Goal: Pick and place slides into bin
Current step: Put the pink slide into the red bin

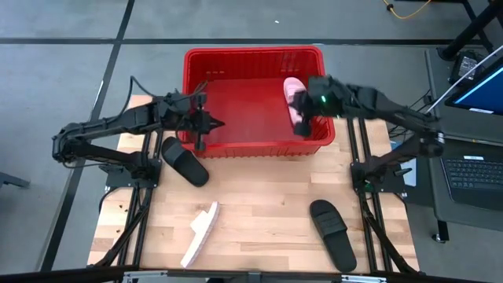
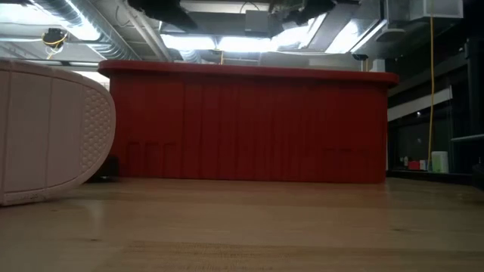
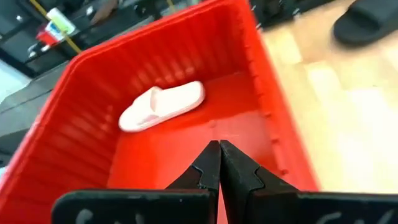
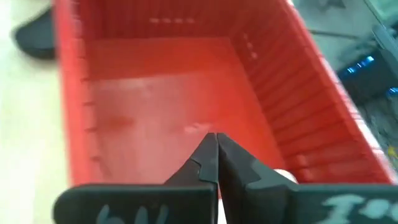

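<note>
One pale pink slide [image 1: 294,97] is lying inside the red bin [image 1: 253,55] at the counter's [image 1: 259,228] far edge, while both pincers are hovering over the bin empty, the left pincer [image 1: 200,124] near its left wall and the right pincer [image 1: 303,118] above the right end, each with fingers pressed together. Three slides are waiting on the counter: a black slide [image 1: 185,160] just beside the bin's near-left corner, a second pink slide [image 1: 200,233] toward the near edge, and another black slide [image 1: 333,233] near the near-right corner. The next move, by the look of it, calls for one arm to be swinging out, parting its fingers and dropping onto a strap.
</note>
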